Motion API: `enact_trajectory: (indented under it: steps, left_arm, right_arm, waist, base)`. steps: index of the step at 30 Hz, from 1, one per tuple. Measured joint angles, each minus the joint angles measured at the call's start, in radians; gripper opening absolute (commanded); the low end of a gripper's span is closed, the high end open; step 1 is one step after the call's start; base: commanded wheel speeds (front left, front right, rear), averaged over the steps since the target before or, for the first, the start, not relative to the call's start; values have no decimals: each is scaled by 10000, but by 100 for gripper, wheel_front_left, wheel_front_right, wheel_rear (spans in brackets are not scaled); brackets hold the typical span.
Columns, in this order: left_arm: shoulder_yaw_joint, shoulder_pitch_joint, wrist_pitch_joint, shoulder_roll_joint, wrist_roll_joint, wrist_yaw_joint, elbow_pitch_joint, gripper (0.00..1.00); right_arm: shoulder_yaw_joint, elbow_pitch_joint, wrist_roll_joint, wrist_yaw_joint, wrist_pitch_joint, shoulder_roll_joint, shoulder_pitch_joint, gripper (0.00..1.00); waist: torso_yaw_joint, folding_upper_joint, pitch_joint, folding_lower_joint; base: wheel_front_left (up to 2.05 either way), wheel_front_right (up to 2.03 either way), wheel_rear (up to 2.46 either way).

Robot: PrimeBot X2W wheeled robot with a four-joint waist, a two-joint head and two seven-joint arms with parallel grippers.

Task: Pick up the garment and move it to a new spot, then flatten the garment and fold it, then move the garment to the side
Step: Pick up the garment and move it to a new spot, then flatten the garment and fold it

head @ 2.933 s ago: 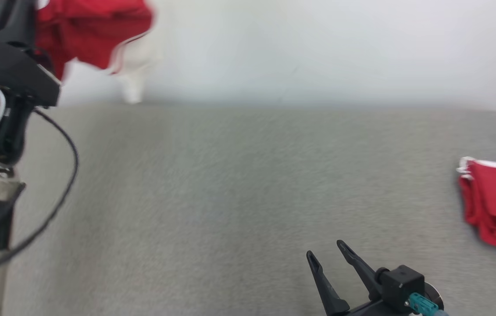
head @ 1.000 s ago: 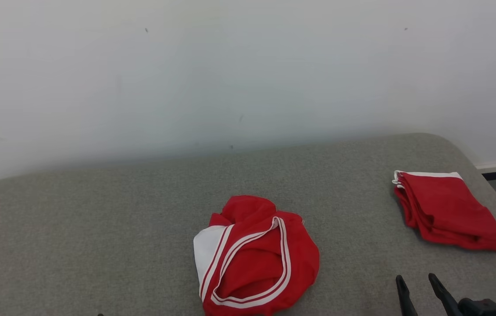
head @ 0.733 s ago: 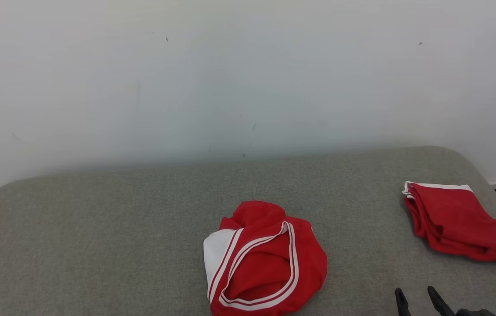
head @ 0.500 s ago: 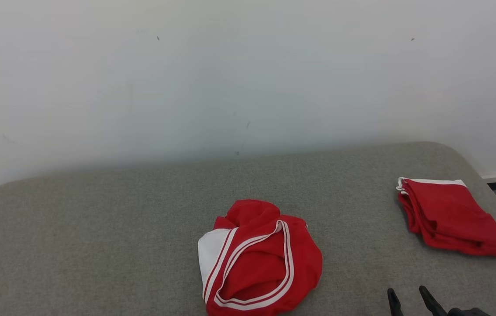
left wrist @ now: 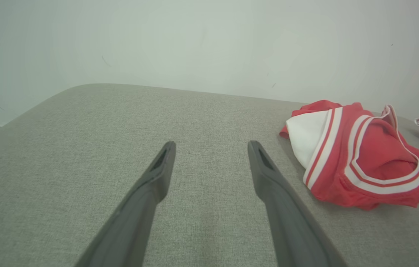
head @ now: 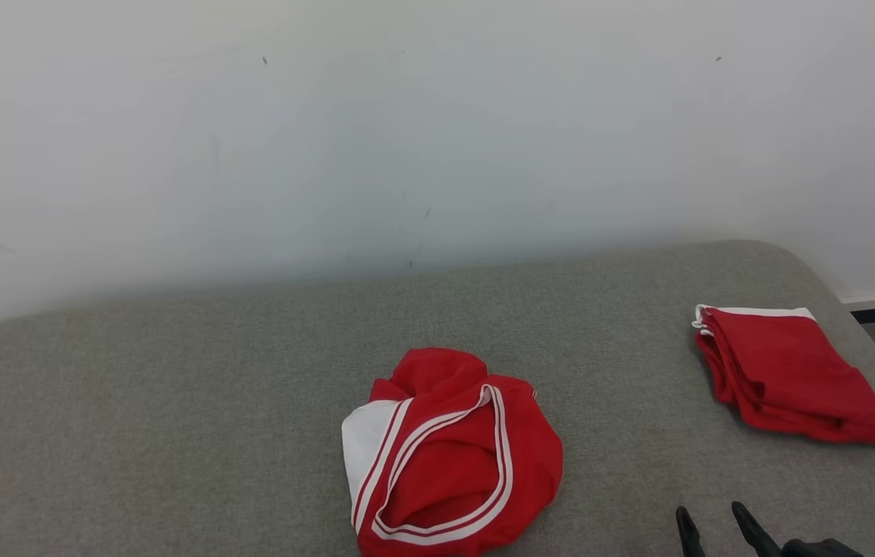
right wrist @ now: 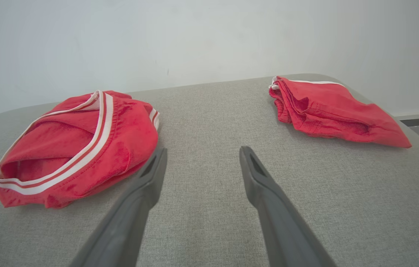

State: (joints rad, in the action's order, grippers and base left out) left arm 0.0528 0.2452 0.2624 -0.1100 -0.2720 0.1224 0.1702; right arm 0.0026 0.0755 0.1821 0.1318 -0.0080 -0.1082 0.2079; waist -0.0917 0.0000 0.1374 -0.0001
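A plain white wall is seen behind a grey padded surface with rounded corners. The garment, red with white stripes and a white panel, is left crumpled in a heap on the surface, at 6 o'clock from the middle of the head view, and is touched by neither gripper. A folded piece, also red, is laid flat well apart from it at 3 o'clock, near the right edge of the surface. The right gripper is seen at 5 o'clock in the head view, its jaws spread wide with nothing held between them; in its wrist view the garment is found at 9 o'clock and the folded piece at 3 o'clock. The left gripper is likewise spread wide and empty over bare surface, with the garment at 2 o'clock from its tips
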Motion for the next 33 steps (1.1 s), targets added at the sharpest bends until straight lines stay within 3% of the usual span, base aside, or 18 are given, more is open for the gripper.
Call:
enact_trajectory:
  steps: [20,33]
  left_arm:
    - [-165,-128,0,136,-48,21,230,100]
    - [-2667,-3552,-1998,98,-706,69,1035,100]
  right_arm:
    - [150,-125,-23,0,140,-36,-53,100]
    - [449,-261,-33,0,255,-165,-436,100]
  waist:
    - [-169,0,-165,1]
    - [-1591,1,-617,2]
  base:
    - [0,0,0]
    - [0,0,0]
